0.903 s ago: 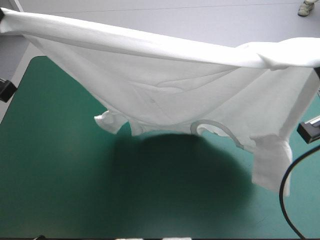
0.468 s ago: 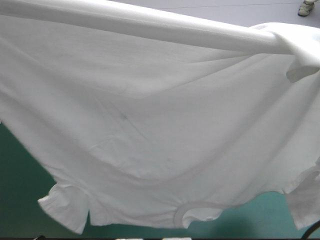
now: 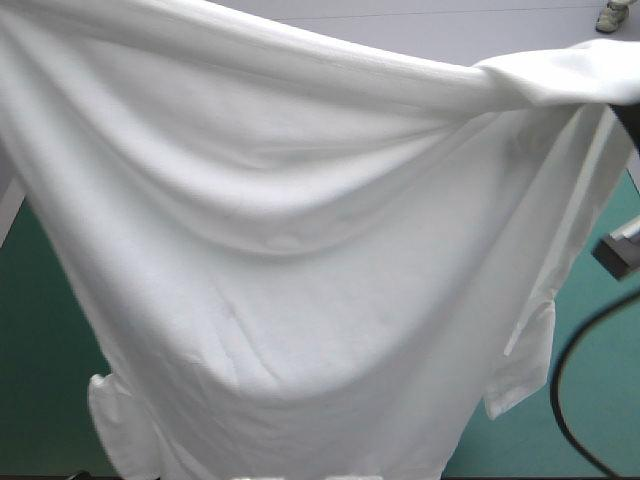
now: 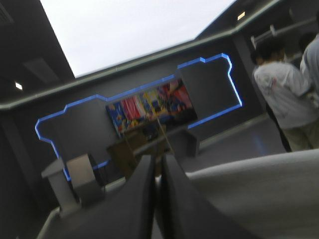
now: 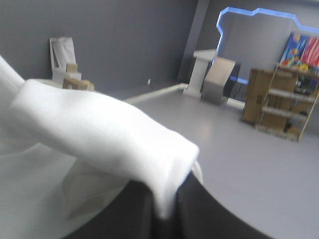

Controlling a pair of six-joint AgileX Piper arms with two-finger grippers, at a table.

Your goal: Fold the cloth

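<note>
The T-shirt [image 3: 300, 300] now hangs nearer than before, hiding most of the teal-green table [image 3: 40, 330]. The right gripper [image 5: 164, 199] clamps its corner; the left gripper [image 4: 159, 162] apparently does likewise. Judged ready for lay-down.

One T-shirt [image 3: 300, 250], one teal-green table [image 3: 600, 410].

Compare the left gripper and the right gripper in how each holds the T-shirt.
The right gripper has a thick fold of the T-shirt bulging out between its fingers, hiding their tips; the left gripper shows its black fingers bare up to a pointed arch. Cloth drapes over the right gripper; by the left gripper it lies only to one side. Both are shut on the T-shirt, raised high.
</note>
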